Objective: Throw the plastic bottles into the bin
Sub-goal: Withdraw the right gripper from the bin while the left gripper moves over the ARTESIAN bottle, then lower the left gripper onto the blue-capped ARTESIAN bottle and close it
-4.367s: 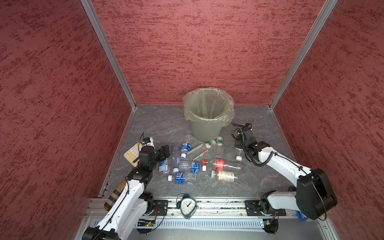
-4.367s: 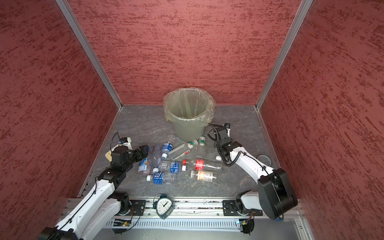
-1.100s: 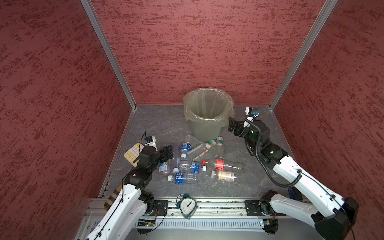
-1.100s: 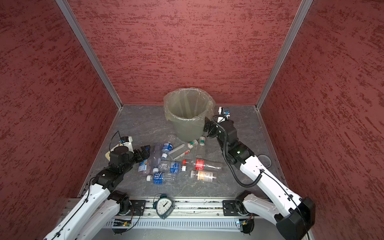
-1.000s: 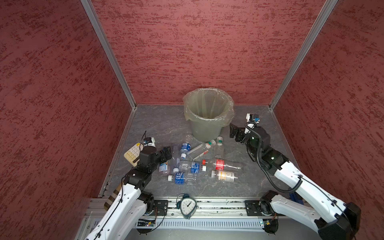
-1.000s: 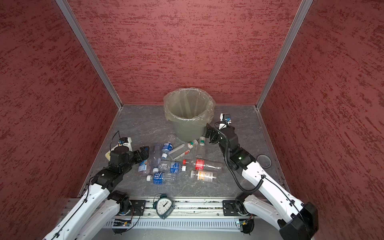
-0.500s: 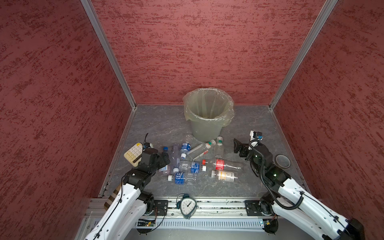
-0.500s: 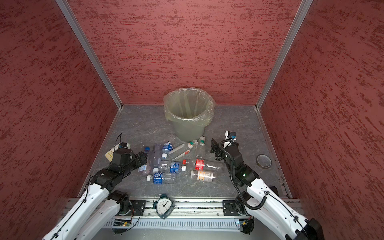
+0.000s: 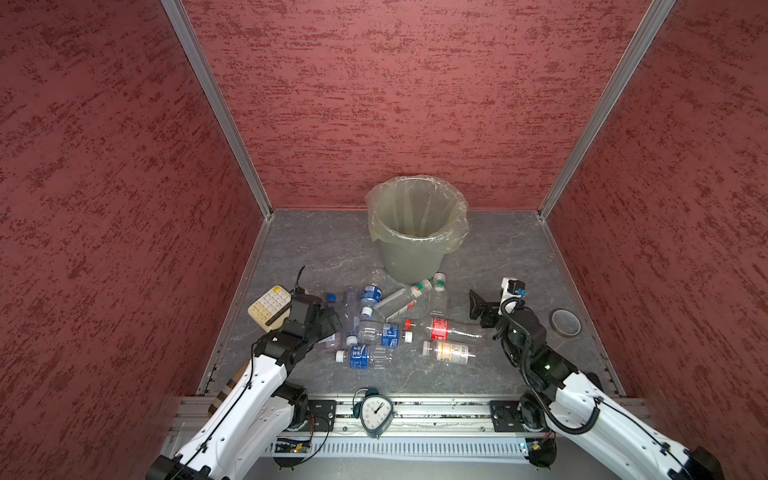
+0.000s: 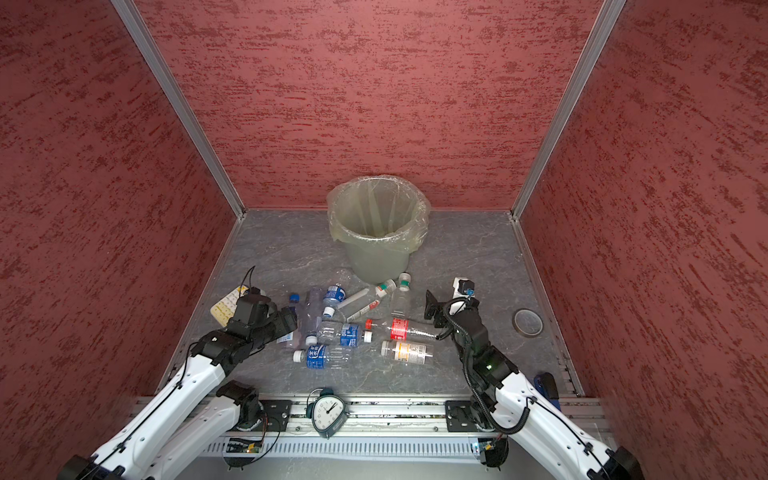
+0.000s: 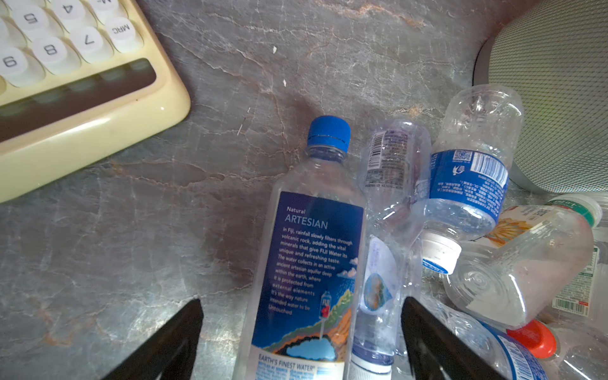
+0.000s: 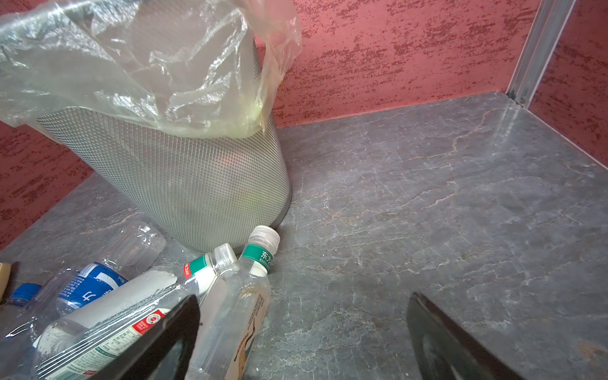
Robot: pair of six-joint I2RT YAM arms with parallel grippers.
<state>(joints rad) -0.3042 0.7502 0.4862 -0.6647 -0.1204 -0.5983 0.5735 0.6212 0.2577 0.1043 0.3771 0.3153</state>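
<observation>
Several clear plastic bottles lie in a heap on the grey floor in front of the bin (image 9: 417,232) (image 10: 376,232), a grey-green bucket with a yellowish bag over its rim. My left gripper (image 9: 328,322) (image 11: 301,302) is open and low. Its jaws straddle a blue-capped, blue-labelled bottle (image 11: 312,246) and a clear bottle beside it, gripping neither. My right gripper (image 9: 484,307) (image 12: 304,297) is open to the right of the heap, with mostly bare floor between its fingers. A green-capped bottle (image 12: 243,302) lies just inside one finger.
A cream calculator (image 9: 269,307) (image 11: 65,82) lies left of the left gripper. A teal alarm clock (image 9: 376,411) stands on the front rail. A tape roll (image 9: 565,322) lies by the right wall. Red walls close in three sides.
My right gripper has drawn back from beside the bin's rim and come down towards the floor, right of the bottles. My left gripper has eased down over the blue-capped bottle.
</observation>
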